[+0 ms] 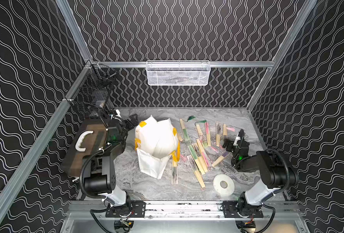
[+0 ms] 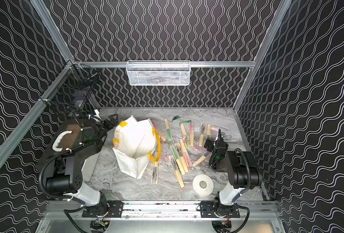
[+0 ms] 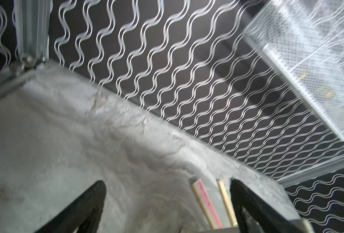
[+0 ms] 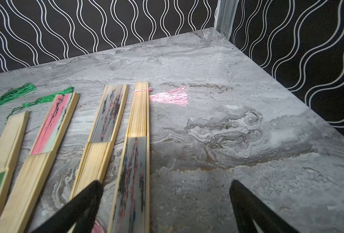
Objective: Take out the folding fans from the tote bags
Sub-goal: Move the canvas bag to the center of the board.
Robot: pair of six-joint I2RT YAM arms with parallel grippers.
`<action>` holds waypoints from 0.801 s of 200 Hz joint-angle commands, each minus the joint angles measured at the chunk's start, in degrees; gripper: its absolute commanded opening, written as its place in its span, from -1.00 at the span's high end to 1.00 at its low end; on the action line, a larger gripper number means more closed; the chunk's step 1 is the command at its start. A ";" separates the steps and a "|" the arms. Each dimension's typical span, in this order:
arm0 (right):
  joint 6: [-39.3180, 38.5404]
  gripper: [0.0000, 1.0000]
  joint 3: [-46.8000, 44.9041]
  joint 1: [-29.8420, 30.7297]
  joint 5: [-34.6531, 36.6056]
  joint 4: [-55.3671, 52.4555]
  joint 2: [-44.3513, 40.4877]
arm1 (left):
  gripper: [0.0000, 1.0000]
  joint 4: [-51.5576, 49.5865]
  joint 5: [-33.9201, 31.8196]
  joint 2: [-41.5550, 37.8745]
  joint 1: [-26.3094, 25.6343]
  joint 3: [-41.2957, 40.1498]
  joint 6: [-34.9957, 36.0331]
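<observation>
My left tool (image 3: 167, 185) and right tool (image 4: 167, 185) both gape empty, left beside slumped white canvas tote bags with yellow handles (image 1: 157, 141), right above closed tan bamboo folding fans (image 1: 197, 157) scattered on the grey marble bench (image 1: 147, 187); probing the bags might snag cloth and drag them over the fans.

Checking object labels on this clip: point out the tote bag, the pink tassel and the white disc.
tote bag (image 1: 157, 139), a top view, bulging white canvas side.
pink tassel (image 4: 171, 96), right wrist view, middle of its threads.
white disc (image 1: 217, 181), a top view, flat ring beside its hole.
</observation>
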 commanded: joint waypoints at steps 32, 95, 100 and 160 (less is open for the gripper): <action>0.08 -0.99 0.04 0.01 -0.13 2.12 0.00 | -0.50 -17.04 -14.55 -1.75 -0.01 6.00 12.09; 0.09 -0.99 0.04 0.01 -0.16 2.11 -0.02 | -0.26 -24.71 -22.78 4.21 -5.05 9.42 26.05; 0.08 -0.99 0.04 0.01 -0.15 2.12 0.01 | -0.25 -25.55 -23.61 4.68 -5.39 9.84 26.54; 0.08 -0.99 0.04 0.01 -0.08 2.12 -0.02 | -0.12 -21.13 -16.46 3.96 -6.69 4.24 25.20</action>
